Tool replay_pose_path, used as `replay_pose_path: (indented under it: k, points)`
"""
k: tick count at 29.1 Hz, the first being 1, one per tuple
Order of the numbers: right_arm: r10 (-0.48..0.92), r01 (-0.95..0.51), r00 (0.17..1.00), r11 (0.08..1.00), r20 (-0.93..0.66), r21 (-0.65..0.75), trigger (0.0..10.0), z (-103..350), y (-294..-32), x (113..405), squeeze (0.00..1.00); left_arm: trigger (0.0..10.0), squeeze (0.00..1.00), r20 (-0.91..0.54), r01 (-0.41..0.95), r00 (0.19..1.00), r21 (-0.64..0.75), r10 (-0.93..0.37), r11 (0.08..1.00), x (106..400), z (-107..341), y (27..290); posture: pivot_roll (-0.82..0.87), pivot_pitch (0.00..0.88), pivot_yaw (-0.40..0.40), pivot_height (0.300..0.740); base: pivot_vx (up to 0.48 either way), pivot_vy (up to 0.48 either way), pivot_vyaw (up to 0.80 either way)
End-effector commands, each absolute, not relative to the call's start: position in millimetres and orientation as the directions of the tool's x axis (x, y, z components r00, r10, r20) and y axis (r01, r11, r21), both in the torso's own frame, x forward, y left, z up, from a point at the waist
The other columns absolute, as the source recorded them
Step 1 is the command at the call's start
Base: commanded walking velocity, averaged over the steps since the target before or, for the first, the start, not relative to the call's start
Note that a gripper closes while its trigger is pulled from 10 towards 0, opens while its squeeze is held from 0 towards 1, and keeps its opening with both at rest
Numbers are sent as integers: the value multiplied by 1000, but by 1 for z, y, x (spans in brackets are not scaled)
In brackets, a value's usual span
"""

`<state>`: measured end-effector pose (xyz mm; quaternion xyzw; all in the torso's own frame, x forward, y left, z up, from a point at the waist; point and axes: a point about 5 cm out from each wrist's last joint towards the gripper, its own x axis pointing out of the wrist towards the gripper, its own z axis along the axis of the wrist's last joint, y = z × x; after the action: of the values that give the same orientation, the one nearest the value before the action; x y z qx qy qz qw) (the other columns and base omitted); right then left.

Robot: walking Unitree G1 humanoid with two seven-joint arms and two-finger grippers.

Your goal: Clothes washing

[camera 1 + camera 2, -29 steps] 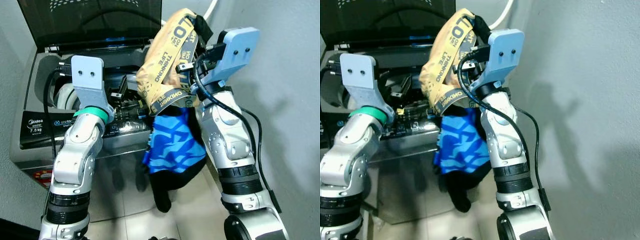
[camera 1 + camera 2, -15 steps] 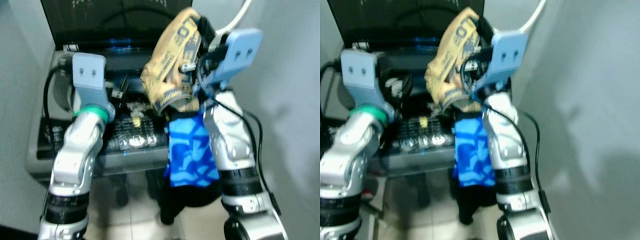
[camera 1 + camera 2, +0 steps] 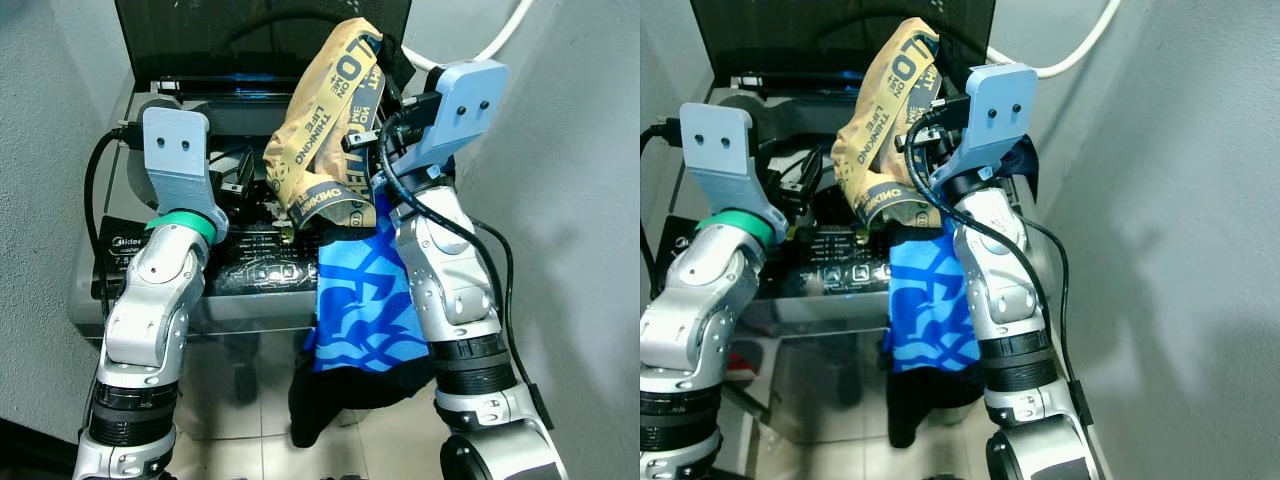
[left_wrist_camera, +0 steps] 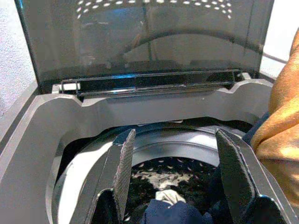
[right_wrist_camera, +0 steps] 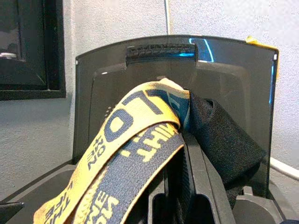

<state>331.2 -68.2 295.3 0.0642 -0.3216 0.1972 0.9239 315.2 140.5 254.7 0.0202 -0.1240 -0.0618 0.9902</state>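
A grey top-load washing machine (image 3: 100, 300) stands before me with its dark lid (image 3: 230, 40) raised. My right gripper (image 5: 186, 140) is shut on a yellow garment with navy lettering (image 3: 330, 120), held above the machine's right side. A blue patterned cloth (image 3: 365, 300) and a black cloth (image 3: 320, 400) hang from the same bundle down past the machine's front. My left gripper (image 4: 175, 135) is open above the drum (image 4: 84, 168), holding nothing. Dark blue clothing (image 4: 168, 210) lies inside the drum.
Rough grey walls close in on the right (image 3: 570, 200) and the left (image 3: 50, 120). A white hose (image 3: 500, 40) runs behind the machine. The control panel (image 3: 260, 268) faces me, and a tiled floor (image 3: 240, 420) lies below.
The view has swung and steadied, so the machine now sits more central. The right gripper still holds the same bundle, and the left gripper stays open over the drum.
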Motion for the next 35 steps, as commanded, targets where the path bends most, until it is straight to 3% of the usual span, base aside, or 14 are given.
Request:
replay_pose_path:
  k: [1, 4, 7, 8, 10, 14, 21, 24, 25, 26, 27, 30, 33, 35]
  points:
    - [362, -440, 671, 897, 647, -44, 10000, 305, -65, 326, 0, 10000, 0, 276, 138, 950, 55, -148, 989, 313, 259, 138, 66, 31, 15, 740, 0, 0, 0]
    - [490, -544, 561, 826, 667, -149, 10000, 326, -49, 323, 0, 10000, 0, 337, 278, 897, 72, -286, 958, 302, 267, 129, 63, 30, 10, 740, 0, 0, 0]
    - [506, -566, 531, 809, 679, -160, 10000, 336, -46, 326, 0, 10000, 0, 347, 375, 858, 84, -380, 923, 294, 269, 122, 66, 28, 4, 740, 0, 0, 0]
    - [515, -603, 483, 782, 708, -159, 10000, 357, -42, 329, 0, 10000, 0, 336, 522, 784, 98, -522, 847, 280, 269, 109, 70, 27, -2, 740, 0, 0, 0]
    - [515, -603, 483, 782, 708, -159, 10000, 357, -42, 329, 0, 10000, 0, 336, 522, 784, 98, -522, 847, 280, 269, 109, 70, 27, -2, 740, 0, 0, 0]
    - [486, -703, 362, 702, 796, -110, 10000, 416, -34, 329, 0, 10000, 0, 279, 770, 591, 87, -757, 633, 253, 261, 86, 72, 21, -8, 740, 0, 0, 0]
    - [426, -821, 258, 569, 867, -35, 10000, 460, -38, 317, 0, 10000, 0, 239, 844, 509, 48, -827, 534, 251, 252, 71, 64, 17, -18, 740, 0, 0, 0]
    - [411, -859, 217, 511, 886, -27, 10000, 470, -41, 311, 0, 10000, 0, 202, 834, 531, 47, -823, 549, 261, 245, 66, 60, 16, -20, 740, 0, 0, 0]
    - [397, -890, 169, 456, 902, -34, 10000, 480, -47, 305, 0, 10000, 0, 137, 754, 647, 33, -750, 656, 291, 236, 69, 60, 16, -20, 740, 0, 0, 0]
    - [397, -890, 169, 456, 902, -34, 10000, 480, -47, 305, 0, 10000, 0, 137, 754, 647, 33, -750, 656, 291, 236, 69, 60, 16, -20, 740, 0, 0, 0]
    - [392, -891, 160, 452, 906, -38, 10000, 481, -51, 305, 0, 10000, 0, 106, 644, 757, 42, -644, 764, 313, 235, 80, 43, 16, -16, 740, 0, 0, 0]
    - [379, -876, 181, 482, 908, -27, 10000, 477, -63, 309, 0, 10000, 0, 130, 416, 898, 60, -420, 907, 346, 249, 113, 32, 20, -6, 740, 0, 0, 0]
    - [371, -858, 211, 514, 904, -11, 10000, 473, -71, 314, 0, 10000, 0, 172, 329, 922, 117, -346, 937, 354, 261, 132, 31, 24, -4, 740, 0, 0, 0]
    - [358, -765, 313, 644, 879, 10, 10000, 458, -88, 332, 0, 10000, 0, 272, 196, 926, 244, -260, 950, 360, 293, 170, 34, 30, -3, 740, 0, 0, 0]
